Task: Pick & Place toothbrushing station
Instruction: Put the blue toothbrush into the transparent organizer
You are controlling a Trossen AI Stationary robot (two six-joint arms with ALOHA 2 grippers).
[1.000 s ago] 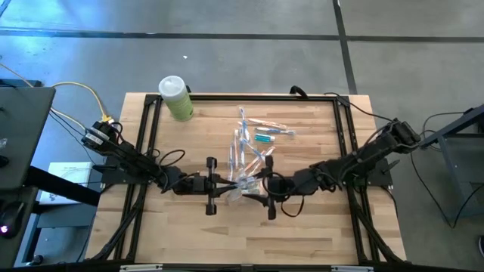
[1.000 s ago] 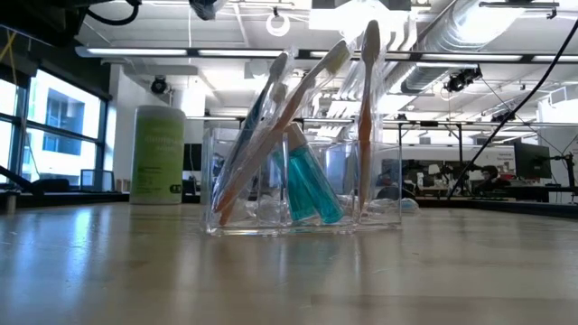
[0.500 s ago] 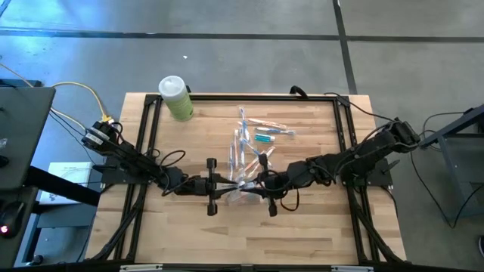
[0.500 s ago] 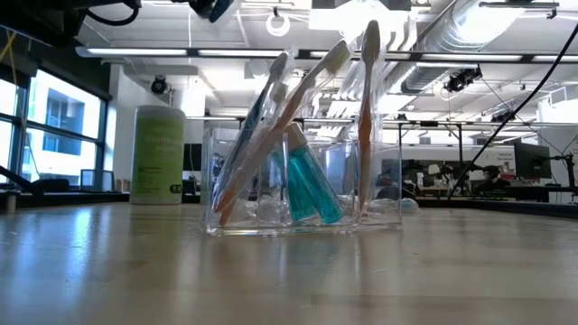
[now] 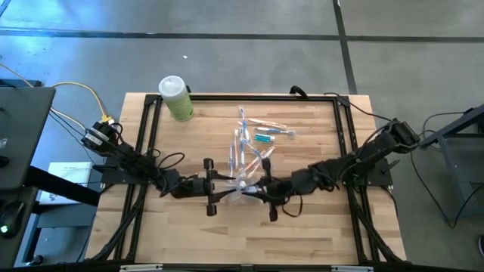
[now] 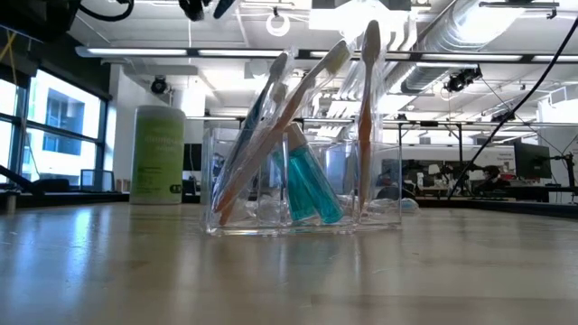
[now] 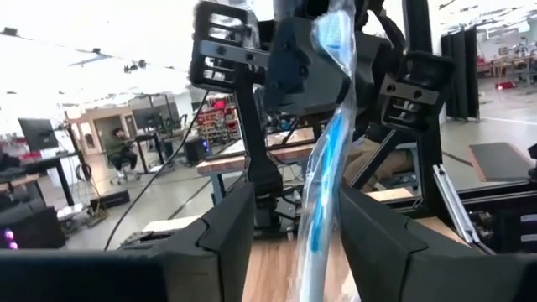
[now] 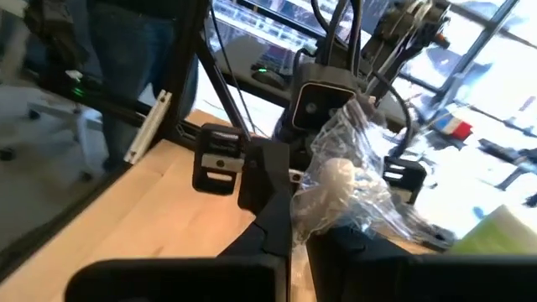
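A toothbrush in a crinkled clear wrapper (image 5: 242,187) hangs above the middle of the table, between my two grippers. My right gripper (image 5: 255,189) is shut on it. My left gripper (image 5: 229,189) is open, with one finger on either side of the wrapper's blue-tinted length (image 7: 323,168). Whether those fingers touch it, I cannot tell. The see-through holder (image 6: 302,212) stands on the table farther back. Several toothbrushes and a teal tube lean in it. My right gripper pinches the wrapper between its two fingers at the end with the white bristle head (image 8: 323,197). The fingers come in about level from the table's right. The wrapped toothbrush is lifted clear of the table and reaches out toward my left gripper.
A light-green bottle with a white cap (image 5: 176,98) stands at the far left corner. A black frame (image 5: 147,128) runs round the tabletop. Bare wood lies near the front edge (image 5: 242,234). A person stands beyond the table (image 8: 126,50).
My right gripper has shut on the wrapped toothbrush. My left gripper has opened around the wrapper. The toothbrush has stayed lifted between the two.
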